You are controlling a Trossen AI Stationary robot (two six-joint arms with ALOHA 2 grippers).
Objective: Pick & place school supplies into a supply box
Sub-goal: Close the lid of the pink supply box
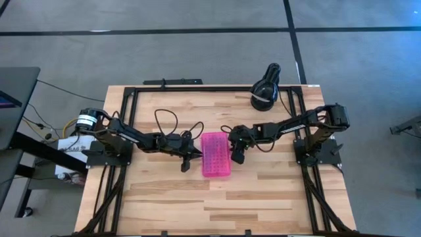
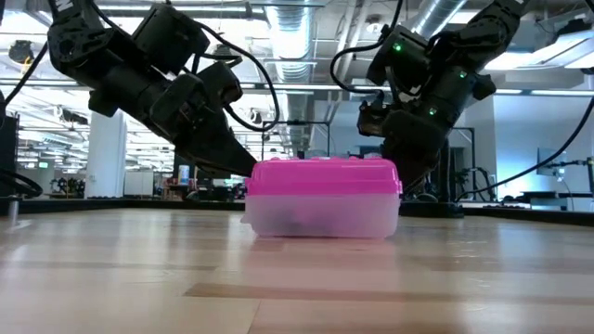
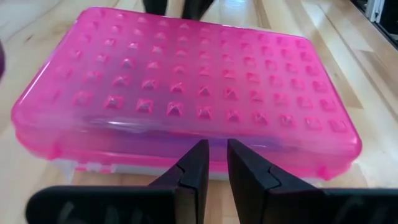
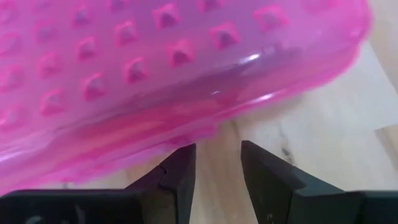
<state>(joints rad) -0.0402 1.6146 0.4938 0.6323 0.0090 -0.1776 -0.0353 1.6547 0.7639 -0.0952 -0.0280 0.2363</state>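
Supply box (image 1: 216,155): pink studded lid shut over clear base, mid-table.

Grey concrete floor (image 1: 197,52), exposed ceiling ducts (image 2: 297,37)

Supply box (image 1: 216,155) flanked (both tools close)

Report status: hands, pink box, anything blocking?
Left hand at the supply box left side, fingers narrowly apart, empty. Right hand at its right side, open, empty. Pink lid down. Nothing blocking.
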